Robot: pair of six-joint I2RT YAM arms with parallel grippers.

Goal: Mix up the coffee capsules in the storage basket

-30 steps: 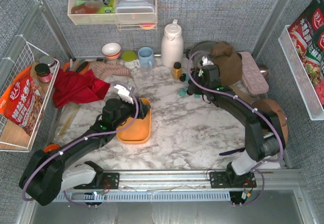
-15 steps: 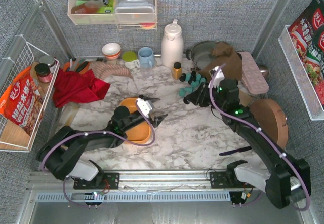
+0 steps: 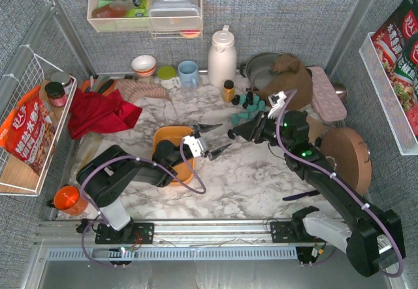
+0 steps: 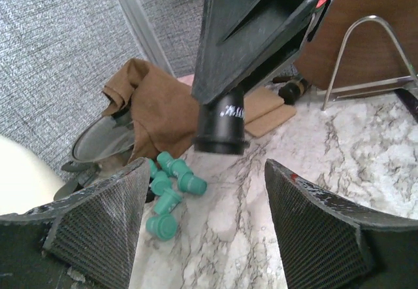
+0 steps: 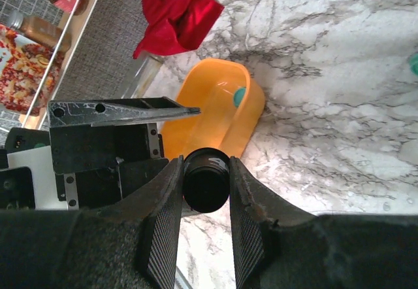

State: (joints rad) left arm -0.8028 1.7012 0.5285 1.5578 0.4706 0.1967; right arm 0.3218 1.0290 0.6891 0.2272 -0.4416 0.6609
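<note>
Pinching a black capsule (image 5: 206, 183) across its round body, the right gripper (image 3: 233, 133) hangs just off the right side of the storage basket (image 3: 171, 136), above the marble. The left gripper (image 3: 219, 139) sits between that pod and the basket, its fingers spread wide with nothing between them.

Inside the basket only one teal capsule (image 5: 240, 95) shows, lying against a wall. The left arm hides part of the floor, so more may be there. The other coffee capsules (image 3: 248, 104), a loose teal and black heap, lie well to the right of the basket and farther back, beside a brown cloth (image 3: 290, 73).

These pods look light and rigid, with smooth tapered sides, so a hard squeeze could probably shoot one out of the fingers. The safest hold is likely square across the widest band near the rim, unlike the hold on the black one now. The basket seems thin, light plastic on slick stone and would likely skate if bumped. Pods are better dropped in from above than pushed over its low wall.
</note>
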